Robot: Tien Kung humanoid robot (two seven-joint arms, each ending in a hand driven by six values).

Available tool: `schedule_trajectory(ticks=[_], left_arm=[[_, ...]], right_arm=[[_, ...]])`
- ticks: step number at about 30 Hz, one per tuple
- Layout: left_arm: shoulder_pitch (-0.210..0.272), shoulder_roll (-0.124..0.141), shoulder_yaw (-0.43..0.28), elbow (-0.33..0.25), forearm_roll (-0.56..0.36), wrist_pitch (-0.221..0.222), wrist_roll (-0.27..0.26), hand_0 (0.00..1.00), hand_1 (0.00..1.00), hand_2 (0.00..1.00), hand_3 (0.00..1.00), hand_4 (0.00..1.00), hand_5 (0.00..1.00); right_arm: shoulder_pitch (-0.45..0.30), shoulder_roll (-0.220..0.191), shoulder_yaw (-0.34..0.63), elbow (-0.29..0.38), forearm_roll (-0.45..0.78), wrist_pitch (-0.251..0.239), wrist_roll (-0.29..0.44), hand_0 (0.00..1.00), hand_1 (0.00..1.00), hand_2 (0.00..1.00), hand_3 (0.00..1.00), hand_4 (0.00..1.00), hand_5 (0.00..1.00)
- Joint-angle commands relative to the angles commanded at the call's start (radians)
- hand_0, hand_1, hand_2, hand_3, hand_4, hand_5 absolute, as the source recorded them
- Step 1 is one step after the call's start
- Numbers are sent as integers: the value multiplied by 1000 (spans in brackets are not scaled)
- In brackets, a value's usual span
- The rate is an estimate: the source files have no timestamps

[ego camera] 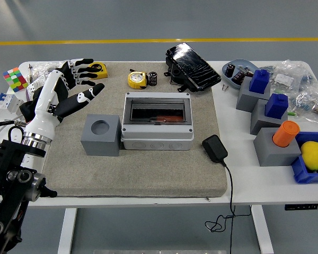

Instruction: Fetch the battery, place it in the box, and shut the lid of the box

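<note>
Hovering over the left part of the grey mat (148, 174), the left hand (69, 87) has its fingers (84, 63) spread and relaxed, with nothing in its grasp; the thumb points toward the middle of the table. Its white forearm runs down to the black arm at the lower left corner. Only this one arm shows.

Just below and to the right of the hand stands a grey block (100, 135) with a round hole in its top, set right beside the left wall of the box (157, 123). The box is light grey, sits near the middle of the mat, and has a dark window on top (whether its lid is fully down cannot be told from here).

Beyond the box, near the mat's far edge, a small dark battery (152, 78) stands upright, touching or nearly touching a yellow tape measure (137, 80) on its left. It is well apart from the hand. Right of it lies a black crumpled bag (193, 66).

A black power adapter (214, 148) rests on the mat's right edge, its cord trailing off the table's near side. Farther right are grey blocks carrying blue pieces (261, 79) and an orange cylinder (285, 133), and a blue bin holding a yellow lemon (313, 155). At the far left lies a coloured puzzle cube (13, 79).
</note>
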State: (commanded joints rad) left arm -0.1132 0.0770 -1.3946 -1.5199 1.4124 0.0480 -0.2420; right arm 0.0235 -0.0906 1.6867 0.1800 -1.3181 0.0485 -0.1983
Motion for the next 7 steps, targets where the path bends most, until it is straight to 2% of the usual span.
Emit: schedule_trajectory(ticks=[7], left_arm=[[0,0,0,0,0,0,1,478,614,644,704,998,391]], right_arm=[[0,-1,1,0,-1,-1,0,748,713,734,767,998,665]])
